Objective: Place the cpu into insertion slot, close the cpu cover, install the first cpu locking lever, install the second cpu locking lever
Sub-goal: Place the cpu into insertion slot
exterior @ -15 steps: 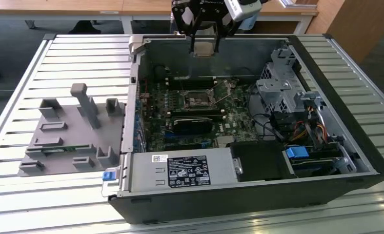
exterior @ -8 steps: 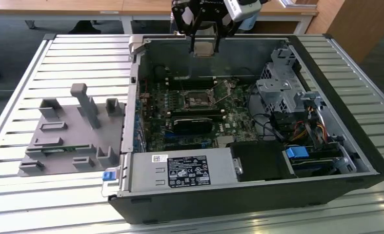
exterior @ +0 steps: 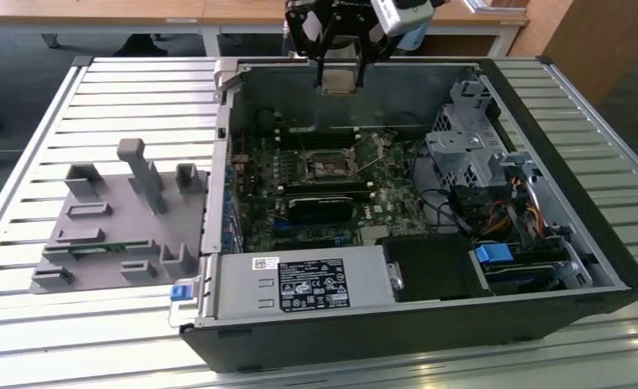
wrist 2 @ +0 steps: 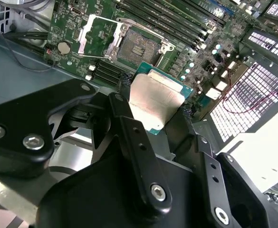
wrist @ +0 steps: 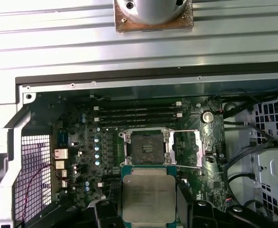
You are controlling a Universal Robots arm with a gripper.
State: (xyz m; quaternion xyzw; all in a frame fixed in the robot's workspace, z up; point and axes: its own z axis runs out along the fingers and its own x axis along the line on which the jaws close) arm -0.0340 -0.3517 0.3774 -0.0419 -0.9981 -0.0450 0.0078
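Observation:
My gripper [exterior: 338,74] hangs above the far side of the open computer case, shut on the cpu [exterior: 338,79], a flat square chip with a tan-silver face. Both wrist views show the cpu [wrist 2: 155,97] [wrist: 148,197] clamped by its edges between the black fingers [wrist 2: 124,83]. The insertion slot [exterior: 327,168] [wrist 2: 139,47] [wrist: 146,147] lies bare in the middle of the green motherboard, below the chip and apart from it. Beside the socket, the cpu cover [wrist 2: 98,35] [wrist: 185,148] stands flipped open. A thin locking lever [wrist: 188,166] sticks out beside it.
A grey moulded fixture [exterior: 124,219] sits on the slatted table at the exterior view's left. Inside the case are a power supply [exterior: 302,284] at the near side, a metal drive cage [exterior: 470,154] with cables at the exterior view's right, and long black memory slots [wrist: 139,114] beside the socket.

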